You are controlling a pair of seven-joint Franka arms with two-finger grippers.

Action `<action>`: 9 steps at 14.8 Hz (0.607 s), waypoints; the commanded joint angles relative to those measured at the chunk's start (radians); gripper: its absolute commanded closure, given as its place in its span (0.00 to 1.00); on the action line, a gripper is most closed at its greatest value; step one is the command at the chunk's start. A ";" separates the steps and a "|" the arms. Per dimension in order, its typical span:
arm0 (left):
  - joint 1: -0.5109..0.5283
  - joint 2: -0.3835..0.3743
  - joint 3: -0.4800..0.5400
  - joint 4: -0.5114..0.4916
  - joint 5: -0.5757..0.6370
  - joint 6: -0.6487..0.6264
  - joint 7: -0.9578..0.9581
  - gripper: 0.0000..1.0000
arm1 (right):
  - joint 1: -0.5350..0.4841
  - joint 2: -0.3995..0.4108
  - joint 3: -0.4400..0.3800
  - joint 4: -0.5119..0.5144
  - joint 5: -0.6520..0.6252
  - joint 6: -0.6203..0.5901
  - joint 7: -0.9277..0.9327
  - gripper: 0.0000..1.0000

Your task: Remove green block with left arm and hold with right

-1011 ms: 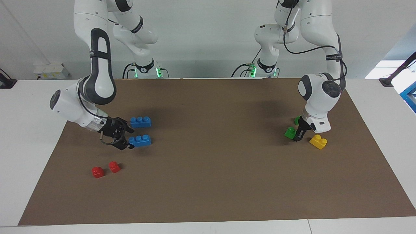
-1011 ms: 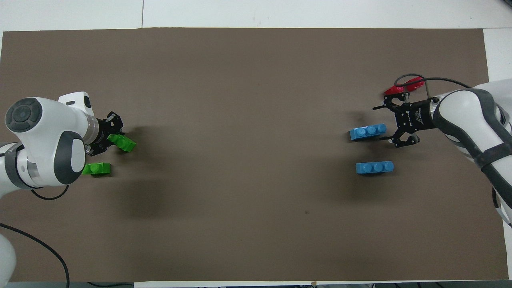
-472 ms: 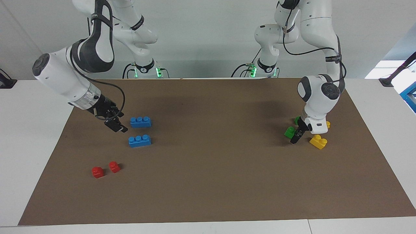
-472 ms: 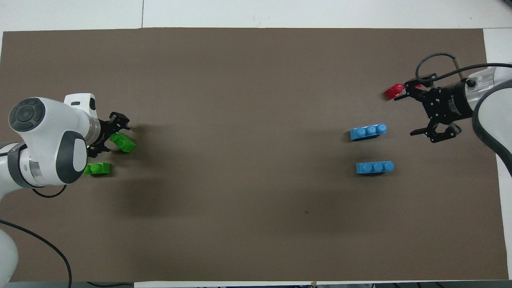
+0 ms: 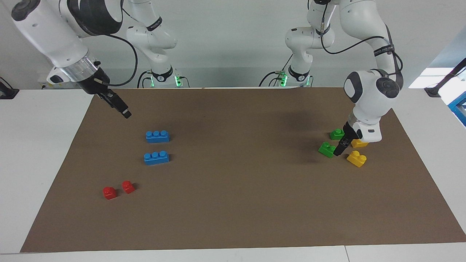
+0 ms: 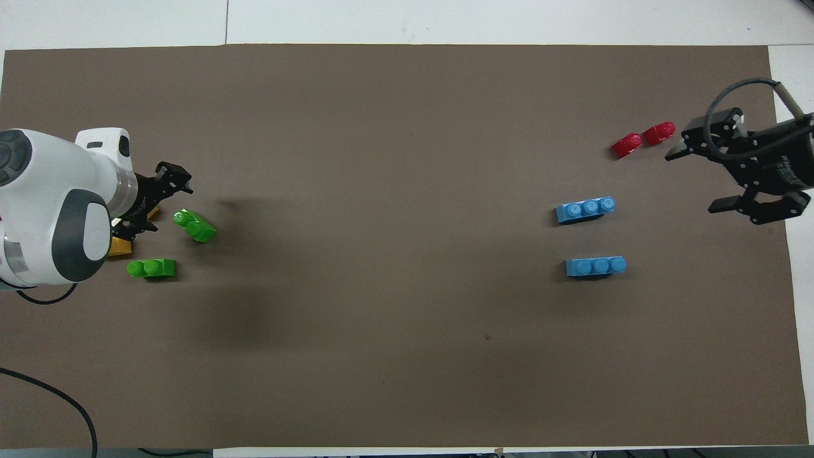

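The left gripper (image 6: 147,205) hangs low at the left arm's end of the bench, fingers spread and holding nothing, just beside the green block (image 6: 194,226) and not touching it. The block lies on the brown mat (image 6: 407,356), its long axis slanted to the mat's edges, studs up. A second green block (image 6: 151,268) sits nearer the robots, and two yellow blocks (image 5: 356,158) rest close by. The right gripper (image 6: 731,179) is moving away, raised over the mat's edge at the right arm's end, fingers apart, empty.
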 commanded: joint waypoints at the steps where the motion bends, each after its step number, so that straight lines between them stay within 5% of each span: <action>1: 0.013 -0.051 -0.005 0.048 0.006 -0.097 0.145 0.00 | -0.005 -0.017 0.003 0.033 -0.059 -0.058 -0.209 0.00; 9: 0.015 -0.201 -0.004 0.134 0.011 -0.315 0.475 0.00 | -0.005 -0.047 0.005 0.033 -0.184 -0.124 -0.528 0.00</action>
